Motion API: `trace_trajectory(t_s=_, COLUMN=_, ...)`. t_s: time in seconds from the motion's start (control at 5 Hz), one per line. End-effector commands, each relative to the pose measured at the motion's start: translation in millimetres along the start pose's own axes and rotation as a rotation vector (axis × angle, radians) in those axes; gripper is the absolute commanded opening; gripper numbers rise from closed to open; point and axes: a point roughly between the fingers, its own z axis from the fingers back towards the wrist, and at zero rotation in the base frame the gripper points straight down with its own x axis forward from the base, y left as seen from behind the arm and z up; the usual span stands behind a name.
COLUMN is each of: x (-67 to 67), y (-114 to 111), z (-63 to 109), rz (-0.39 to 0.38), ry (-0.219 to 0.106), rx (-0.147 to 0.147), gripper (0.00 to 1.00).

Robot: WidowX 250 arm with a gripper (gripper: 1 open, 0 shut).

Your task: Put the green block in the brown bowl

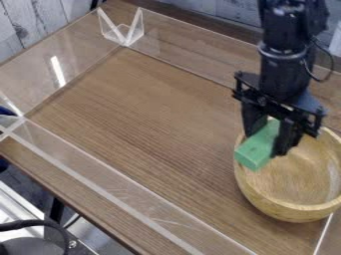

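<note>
Fingers point(273, 124) pinching the green block point(256, 145), which hangs tilted below them over the brown bowl's point(249, 190) left part, and let go right here, it could clip that near rim and tumble outside!

Brown bowl point(296, 199) on wooden table point(127, 125)

There is one view. It looks down at a slant on the worktop point(134, 110) from above its near side, facing the far side. It sits far enough back to take in most of the worktop, with the bowl point(296, 184) at the right.
</note>
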Motion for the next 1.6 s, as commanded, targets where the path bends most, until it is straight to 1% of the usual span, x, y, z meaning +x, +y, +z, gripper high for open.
trace_trajectory(t_s=0.0, x=13.2, y=-14, z=-0.2, rz=-0.025, ry=-0.039, rx=-0.006, gripper=0.00)
trace_trajectory(t_s=0.2, x=20.1, y=-21, z=-15.3, rz=-0.043, ry=-0.022, rx=-0.008, gripper=0.00)
trace_trajectory(t_s=0.4, x=24.9, y=-23, z=-24.2, rz=-0.054, ry=-0.008, rx=-0.005, gripper=0.00)
trace_trajectory(t_s=0.6, x=26.5, y=-23, z=-26.2, rz=-0.055, ry=-0.003, rx=-0.006, gripper=0.00)
trace_trajectory(t_s=1.4, x=29.0, y=-20, z=-23.8, rz=-0.048, ry=0.001, rx=-0.012, gripper=0.00)
